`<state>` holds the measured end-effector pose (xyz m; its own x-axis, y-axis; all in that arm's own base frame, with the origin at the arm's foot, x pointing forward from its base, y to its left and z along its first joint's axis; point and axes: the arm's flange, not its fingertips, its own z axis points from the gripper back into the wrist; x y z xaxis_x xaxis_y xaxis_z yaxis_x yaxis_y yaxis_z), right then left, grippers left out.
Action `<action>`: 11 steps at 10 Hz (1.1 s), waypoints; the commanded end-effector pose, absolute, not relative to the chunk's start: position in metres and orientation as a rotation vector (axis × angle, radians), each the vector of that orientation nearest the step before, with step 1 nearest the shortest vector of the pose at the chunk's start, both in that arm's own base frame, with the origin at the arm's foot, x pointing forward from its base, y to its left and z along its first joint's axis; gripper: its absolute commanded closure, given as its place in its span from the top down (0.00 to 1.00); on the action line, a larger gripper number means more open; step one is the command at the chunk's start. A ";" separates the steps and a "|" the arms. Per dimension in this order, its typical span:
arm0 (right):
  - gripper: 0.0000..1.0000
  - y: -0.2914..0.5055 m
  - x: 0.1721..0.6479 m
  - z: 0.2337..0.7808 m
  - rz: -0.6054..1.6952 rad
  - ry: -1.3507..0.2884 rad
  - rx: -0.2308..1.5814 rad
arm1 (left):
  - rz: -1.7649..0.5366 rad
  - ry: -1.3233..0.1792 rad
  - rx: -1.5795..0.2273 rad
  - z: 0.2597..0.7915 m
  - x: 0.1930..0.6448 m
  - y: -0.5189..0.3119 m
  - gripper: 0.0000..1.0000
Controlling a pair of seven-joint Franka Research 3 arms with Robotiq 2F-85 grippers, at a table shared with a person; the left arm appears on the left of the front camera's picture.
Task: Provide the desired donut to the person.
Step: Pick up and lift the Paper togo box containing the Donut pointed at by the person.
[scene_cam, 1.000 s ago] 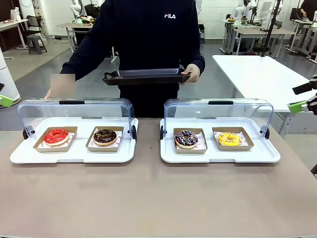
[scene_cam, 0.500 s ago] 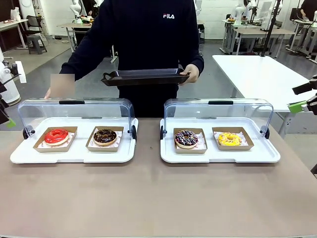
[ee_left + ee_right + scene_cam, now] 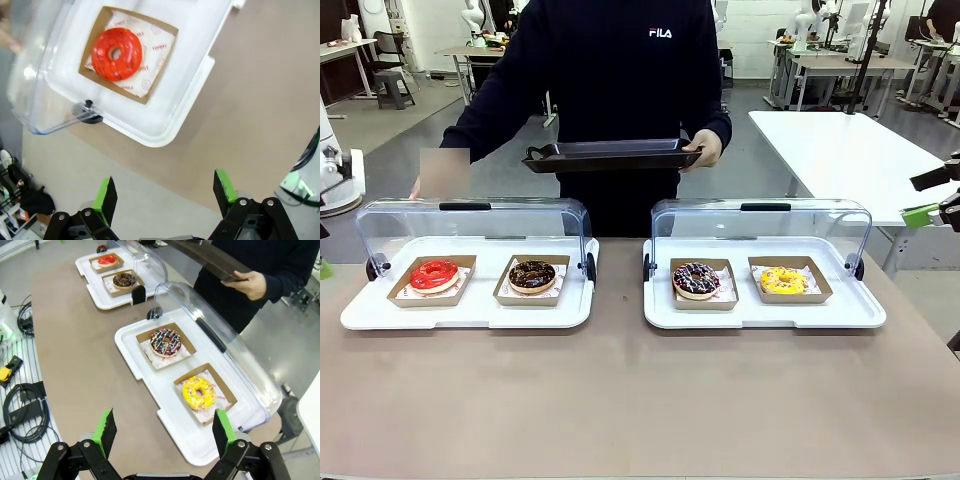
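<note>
the person [image 3: 620, 80] is gripping a black tray [image 3: 610, 155] in one hand [image 3: 708, 148] while the left gripper [image 3: 165, 190] and right gripper [image 3: 165, 432] are hanging open and empty.

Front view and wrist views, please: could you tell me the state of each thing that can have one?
Left case lid, rolled open.
Right case lid, rolled open.
Black tray, held level in the person's hand.
Left claw, open, empty.
Right claw, open, empty.
</note>
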<state>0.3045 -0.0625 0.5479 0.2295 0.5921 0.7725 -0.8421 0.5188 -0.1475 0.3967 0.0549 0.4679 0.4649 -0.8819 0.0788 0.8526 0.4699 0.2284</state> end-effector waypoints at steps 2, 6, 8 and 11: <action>1.00 -0.062 0.305 0.547 1.015 -0.893 0.346 | -1.071 -0.196 0.165 0.468 0.397 0.055 1.00; 1.00 -0.062 0.305 0.547 1.015 -0.893 0.346 | -1.158 -0.222 0.192 0.447 0.425 0.050 1.00; 1.00 -0.062 0.305 0.547 1.015 -0.893 0.346 | -1.246 -0.229 0.213 0.427 0.444 0.048 1.00; 1.00 -0.062 0.305 0.547 1.015 -0.893 0.346 | -1.384 -0.252 0.131 0.398 0.469 0.056 1.00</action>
<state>0.3045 -0.0624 0.5478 0.2301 0.5926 0.7719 -0.8422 0.5187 -0.1472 0.4534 0.0435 0.4015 0.2348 -0.9702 0.0597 0.9335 0.2422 0.2643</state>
